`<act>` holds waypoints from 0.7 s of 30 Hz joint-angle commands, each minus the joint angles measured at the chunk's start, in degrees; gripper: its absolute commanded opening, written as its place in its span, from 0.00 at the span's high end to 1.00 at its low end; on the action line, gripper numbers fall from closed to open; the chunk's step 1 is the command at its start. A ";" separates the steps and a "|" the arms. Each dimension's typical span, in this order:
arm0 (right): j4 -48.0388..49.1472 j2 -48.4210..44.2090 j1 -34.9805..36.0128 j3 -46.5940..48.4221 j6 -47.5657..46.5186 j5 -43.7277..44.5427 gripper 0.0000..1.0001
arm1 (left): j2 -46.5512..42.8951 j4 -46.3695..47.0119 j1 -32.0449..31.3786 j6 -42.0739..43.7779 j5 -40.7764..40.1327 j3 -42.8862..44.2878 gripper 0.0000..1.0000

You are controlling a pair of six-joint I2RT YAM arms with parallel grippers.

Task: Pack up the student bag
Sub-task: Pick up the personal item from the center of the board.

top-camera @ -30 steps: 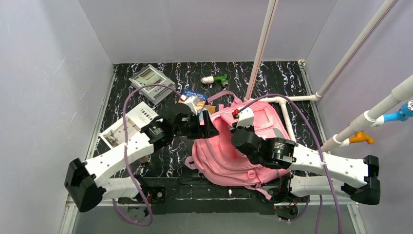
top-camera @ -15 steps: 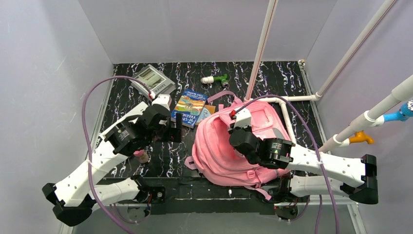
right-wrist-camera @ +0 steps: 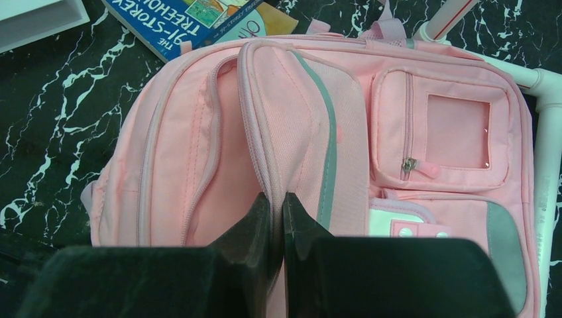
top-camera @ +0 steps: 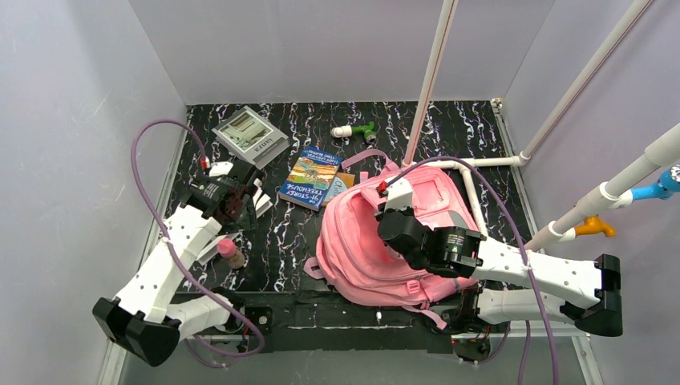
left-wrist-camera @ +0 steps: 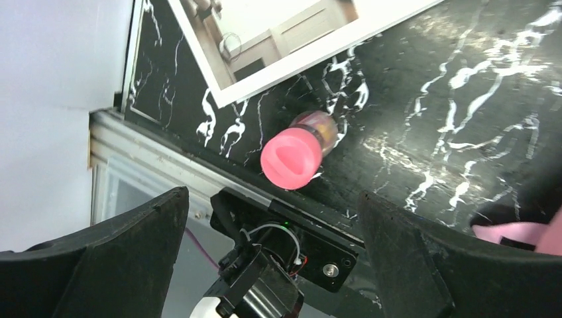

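Note:
The pink student bag (top-camera: 365, 249) lies on the black marbled table (top-camera: 305, 241) with its main compartment unzipped (right-wrist-camera: 225, 152). My right gripper (top-camera: 390, 215) is shut on the zipper edge of the bag's opening (right-wrist-camera: 275, 199) and holds that flap up. Over the left side of the table, my left gripper (top-camera: 240, 210) hangs open with nothing between its fingers (left-wrist-camera: 272, 195). A small bottle with a pink cap (left-wrist-camera: 291, 158) stands just beyond the fingertips, near the table's front edge (top-camera: 230, 253).
A colourful book (top-camera: 311, 178) lies just left of the bag's top. A white booklet (left-wrist-camera: 285, 33) lies under the left arm. A grey box (top-camera: 250, 135) and a green-and-white object (top-camera: 357, 130) sit at the back. White pipes (top-camera: 473, 188) run along the right of the bag.
My left arm has swung from the bag's opening to the left side of the table, and its jaws have opened wider. The right gripper still pinches the bag's edge.

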 commanded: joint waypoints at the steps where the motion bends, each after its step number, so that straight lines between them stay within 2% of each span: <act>1: 5.48 -2.30 -0.22 1.13 -1.33 2.31 0.99 | 0.09 1.35 5.27 -1.06 0.85 -4.74 0.02; 4: 5.17 -2.63 -0.22 1.17 -1.27 2.24 0.99 | -0.05 7.02 9.92 1.38 8.70 -9.37 0.02; 6: 5.23 -2.61 -0.26 1.17 -1.29 2.04 0.99 | 1.81 7.49 11.69 0.94 11.79 -9.99 0.02; 14: 6.40 -1.69 -0.30 0.78 -1.24 1.15 0.99 | 7.84 8.86 17.97 -2.75 16.09 -14.38 0.02; 21: 6.62 -1.04 -0.48 0.94 -1.94 1.17 0.99 | 7.18 10.80 18.95 -2.84 17.60 -16.44 0.03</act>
